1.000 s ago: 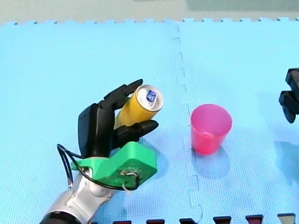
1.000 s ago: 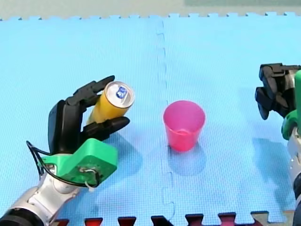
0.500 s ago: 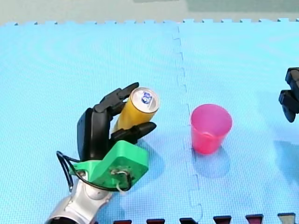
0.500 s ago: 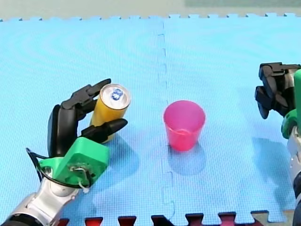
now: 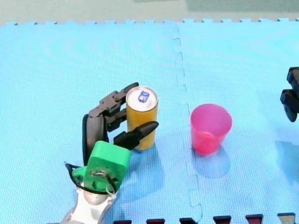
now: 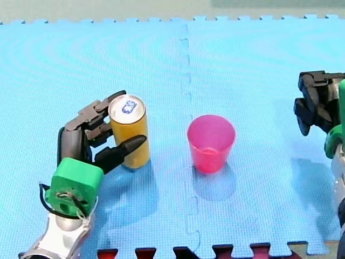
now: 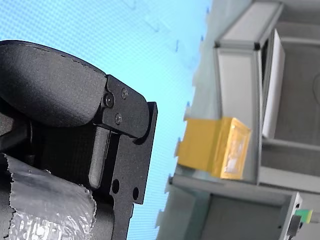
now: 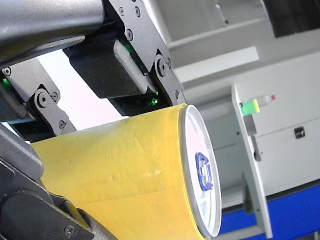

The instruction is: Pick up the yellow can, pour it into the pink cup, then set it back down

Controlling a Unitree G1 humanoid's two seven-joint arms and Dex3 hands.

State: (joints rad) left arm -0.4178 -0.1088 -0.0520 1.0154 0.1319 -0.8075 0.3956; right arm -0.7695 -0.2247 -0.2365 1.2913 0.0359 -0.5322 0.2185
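Note:
The yellow can [image 5: 141, 119] is held upright above the blue foam mat, left of centre, its silver top facing up. My left hand [image 5: 134, 113] is shut on it, thumb across the front and fingers [image 5: 108, 105] behind its side. In the second wrist view the can [image 8: 125, 170] lies between black fingers [image 8: 115, 65]. The pink cup [image 5: 210, 128] stands upright about a can's width to the right of the can; I cannot see anything inside it. My right hand [image 6: 315, 105] hangs at the far right edge above the mat, holding nothing.
The mat [image 5: 56, 70] is made of tiles joined by a jigsaw seam [image 5: 183, 88] running front to back between can and cup. Its far edge [image 5: 140, 21] meets grey floor. The first wrist view shows a yellow box [image 7: 215, 147] by grey metal frames beyond the mat.
The can, tilted toward the cup a second ago, has swung upright. My left wrist has rotated and drawn back toward me. The right hand stayed put.

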